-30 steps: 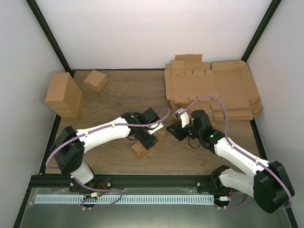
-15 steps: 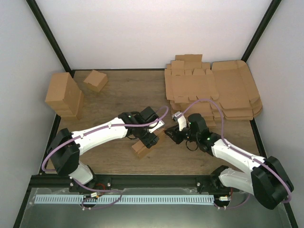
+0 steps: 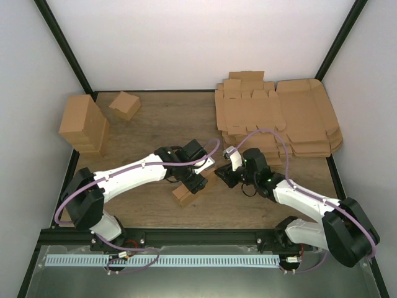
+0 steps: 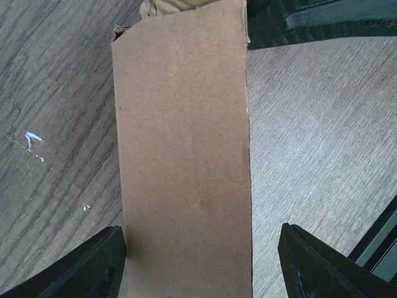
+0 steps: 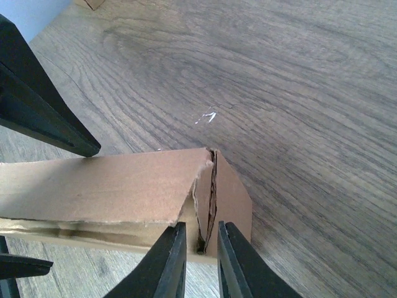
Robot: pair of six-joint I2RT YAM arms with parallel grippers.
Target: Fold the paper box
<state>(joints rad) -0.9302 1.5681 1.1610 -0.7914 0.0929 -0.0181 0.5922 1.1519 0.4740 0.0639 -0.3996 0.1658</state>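
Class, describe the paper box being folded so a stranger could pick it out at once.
On the wooden table, look front and centre, where both arms meet. The paper box is the small brown half-folded carton between the left gripper and right gripper, unlike the flat sheets back right or the tall block back left.

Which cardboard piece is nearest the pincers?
The partly folded paper box mid-table, straddled by the left pincer; the tall block, small cube and flat sheet stack sit farther back.

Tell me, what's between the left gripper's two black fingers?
The plain brown cardboard paper box lies between the left gripper's fingers, in the left wrist view. Bare wooden table shows between the box and the finger at the picture's right.
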